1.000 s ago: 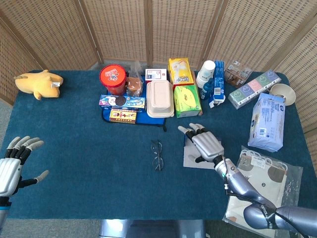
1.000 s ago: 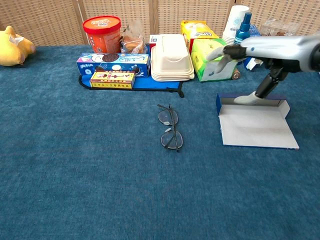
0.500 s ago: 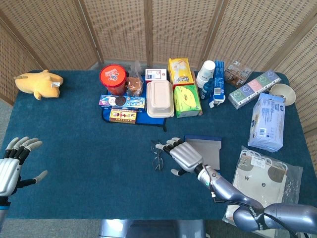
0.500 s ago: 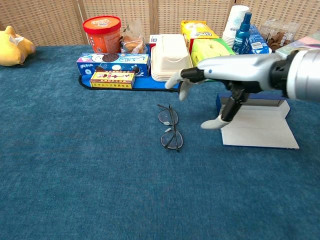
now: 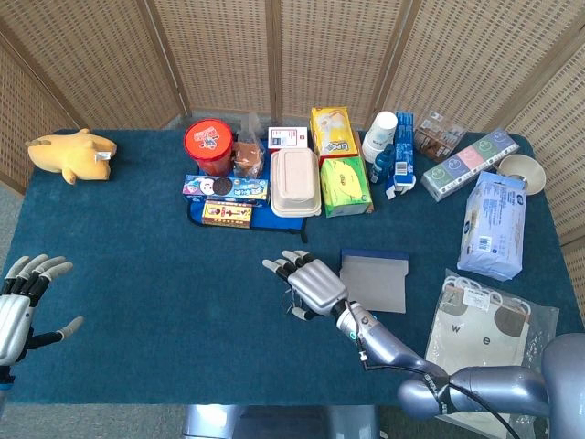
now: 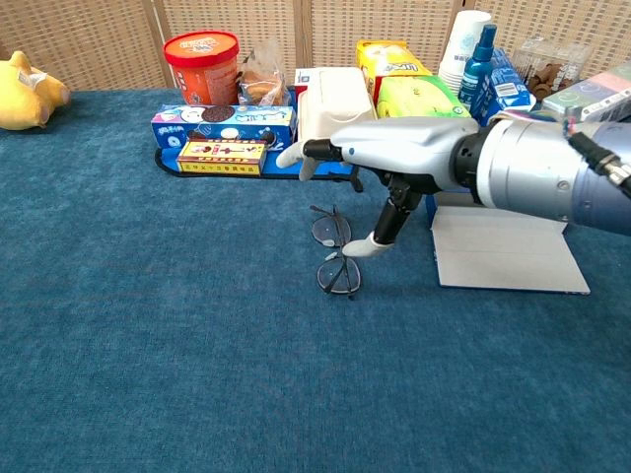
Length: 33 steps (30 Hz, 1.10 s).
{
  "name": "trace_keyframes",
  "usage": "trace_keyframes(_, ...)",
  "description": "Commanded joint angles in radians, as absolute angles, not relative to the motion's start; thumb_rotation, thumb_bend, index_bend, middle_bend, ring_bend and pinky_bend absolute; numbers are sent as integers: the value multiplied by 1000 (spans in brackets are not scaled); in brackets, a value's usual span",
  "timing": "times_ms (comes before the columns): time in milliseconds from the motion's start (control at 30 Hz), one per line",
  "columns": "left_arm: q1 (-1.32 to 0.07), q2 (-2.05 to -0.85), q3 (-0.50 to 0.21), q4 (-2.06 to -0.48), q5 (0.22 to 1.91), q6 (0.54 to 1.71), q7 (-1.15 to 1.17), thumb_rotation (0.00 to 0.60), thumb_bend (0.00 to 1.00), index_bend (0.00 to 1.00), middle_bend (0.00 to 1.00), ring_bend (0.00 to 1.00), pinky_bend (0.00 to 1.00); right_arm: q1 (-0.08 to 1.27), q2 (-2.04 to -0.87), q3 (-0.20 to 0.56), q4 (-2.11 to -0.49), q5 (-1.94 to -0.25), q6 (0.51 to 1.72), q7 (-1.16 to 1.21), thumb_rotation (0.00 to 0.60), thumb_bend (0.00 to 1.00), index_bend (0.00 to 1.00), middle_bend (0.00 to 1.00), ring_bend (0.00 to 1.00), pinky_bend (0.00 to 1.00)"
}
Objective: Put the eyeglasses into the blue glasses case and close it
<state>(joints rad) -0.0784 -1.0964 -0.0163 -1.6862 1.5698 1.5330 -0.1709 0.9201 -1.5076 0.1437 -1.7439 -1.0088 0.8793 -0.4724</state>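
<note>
The blue-carpeted table [image 5: 137,274] carries the task's things near its middle, toward the front edge. The blue glasses case [image 6: 503,246] lies open and flat, right of centre; it reads as thin, stiff card, likely light enough to slide when its lid is pushed. The right hand [image 6: 380,158] hovers over the eyeglasses [image 6: 335,254], palm down, fingers spread and holding nothing, thumb tip hanging just above the frame. The eyeglasses lie flat, just left of the case and apart from it; they appear thin-wired, light and fragile, and are best pinched at the bridge or a temple, not on the lenses. The left hand [image 5: 20,306] waits open at the front left corner. In the head view the right hand hides the eyeglasses almost wholly; whether the temples are folded cannot be told.
</note>
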Motion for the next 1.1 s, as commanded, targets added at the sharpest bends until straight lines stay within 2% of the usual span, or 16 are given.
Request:
trace_keyframes(33,-77,-1096,-16,-1686,1571,1534,-172,600,131,190,181,101,0,934,-1530,150,-1717,-1004,874,-478,600,268,0,137,68,151)
trace_keyframes(633,-69,-1092,-14,-1690,1569,1539,-169,600,132,189,180,103,0,1001,-1656,174,-1567,-986,843,-495,600,240,0,89,31,137)
trace_keyframes(667,-69,-1091,-13,-1690,1568,1538,-169,600,132,189,180,103,0,1005,-1661,174,-1560,-988,838,-495,600,239,10,91,30,132)
trace_keyframes(800,-67,-1090,-14,-1690,1565,1539,-169,600,132,190,180,103,0,1012,-1655,166,-1561,-1000,822,-491,577,238,150,100,23,115)
trace_keyframes(1000,-69,-1091,-16,-1690,1569,1538,-168,600,132,189,180,103,0,1025,-1629,140,-1580,-1019,791,-507,558,235,256,131,22,108)
trace_keyframes(1100,-70,-1092,-17,-1690,1569,1537,-168,600,132,190,180,103,0,1036,-1609,130,-1597,-1014,772,-523,546,235,272,149,22,107)
